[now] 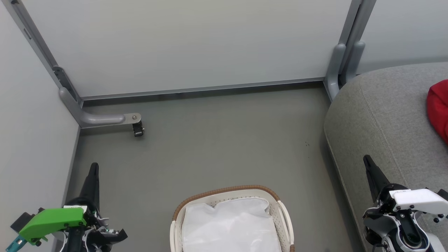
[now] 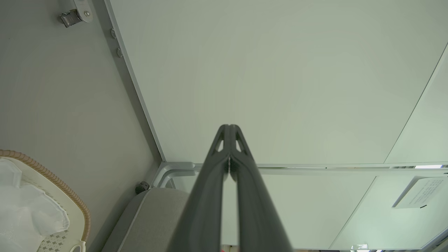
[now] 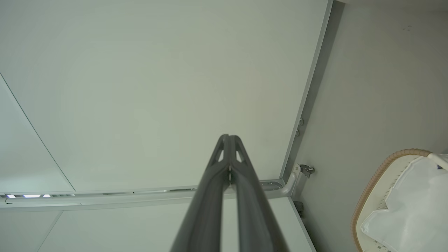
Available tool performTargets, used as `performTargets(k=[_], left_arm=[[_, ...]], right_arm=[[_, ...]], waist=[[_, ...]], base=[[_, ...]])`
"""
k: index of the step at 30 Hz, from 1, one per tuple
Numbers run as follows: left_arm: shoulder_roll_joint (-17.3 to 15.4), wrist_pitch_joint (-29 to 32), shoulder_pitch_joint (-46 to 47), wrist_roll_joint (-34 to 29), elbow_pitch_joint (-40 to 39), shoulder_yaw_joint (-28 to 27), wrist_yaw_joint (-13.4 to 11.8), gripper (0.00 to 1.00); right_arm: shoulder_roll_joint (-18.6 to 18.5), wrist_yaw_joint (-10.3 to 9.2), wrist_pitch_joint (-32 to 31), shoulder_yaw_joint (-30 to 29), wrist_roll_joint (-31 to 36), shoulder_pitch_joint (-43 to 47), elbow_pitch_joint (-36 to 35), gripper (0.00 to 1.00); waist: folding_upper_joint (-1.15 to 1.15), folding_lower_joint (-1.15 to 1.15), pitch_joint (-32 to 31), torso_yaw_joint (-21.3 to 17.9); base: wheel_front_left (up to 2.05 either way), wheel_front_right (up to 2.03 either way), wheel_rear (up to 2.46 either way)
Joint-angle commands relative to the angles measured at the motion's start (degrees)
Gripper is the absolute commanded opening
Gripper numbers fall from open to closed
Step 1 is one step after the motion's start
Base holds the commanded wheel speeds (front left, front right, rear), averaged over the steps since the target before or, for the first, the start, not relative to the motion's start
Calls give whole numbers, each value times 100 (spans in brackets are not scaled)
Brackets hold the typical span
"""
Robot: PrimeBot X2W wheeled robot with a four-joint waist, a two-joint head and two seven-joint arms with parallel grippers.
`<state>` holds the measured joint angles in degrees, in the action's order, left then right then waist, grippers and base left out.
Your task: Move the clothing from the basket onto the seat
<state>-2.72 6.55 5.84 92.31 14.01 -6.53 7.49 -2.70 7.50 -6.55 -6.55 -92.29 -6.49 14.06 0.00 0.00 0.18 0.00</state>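
The cream basket [image 1: 284,214] with its brown woven rim sits on the floor at the bottom centre, holding a white liner [image 1: 229,224]. Its rim also appears in the left wrist view [image 2: 75,206] and the right wrist view [image 3: 372,183]. Red clothing [image 1: 438,106] lies on the grey seat [image 1: 378,115] at the right edge. My left gripper [image 1: 93,167] points up at the lower left, shut and empty, well left of the basket. My right gripper [image 1: 367,161] is shut and empty over the seat's front edge. Both wrist views show fingers pressed together, the left gripper [image 2: 229,126] and the right gripper [image 3: 229,136].
Pale partition panels [image 1: 196,45] wall off the back and left. A grey support foot with a caster [image 1: 138,128] juts onto the floor at the left, and another post [image 1: 337,66] stands by the seat's corner. Grey floor [image 1: 217,150] lies between basket and wall.
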Motion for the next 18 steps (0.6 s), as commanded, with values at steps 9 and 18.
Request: performTargets(k=[9,18], left_arm=[[-29,18,66,18,-8,-12,0,0],[-29,17,66,18,-8,-11,0,0]], right_arm=[[-34,-2,-18,-8,-23,63,-20,0],[-34,-2,-18,-8,-23,63,-20,0]], waist=[[0,0,0,0],[0,0,0,0]], base=[[0,0,0],[0,0,0]])
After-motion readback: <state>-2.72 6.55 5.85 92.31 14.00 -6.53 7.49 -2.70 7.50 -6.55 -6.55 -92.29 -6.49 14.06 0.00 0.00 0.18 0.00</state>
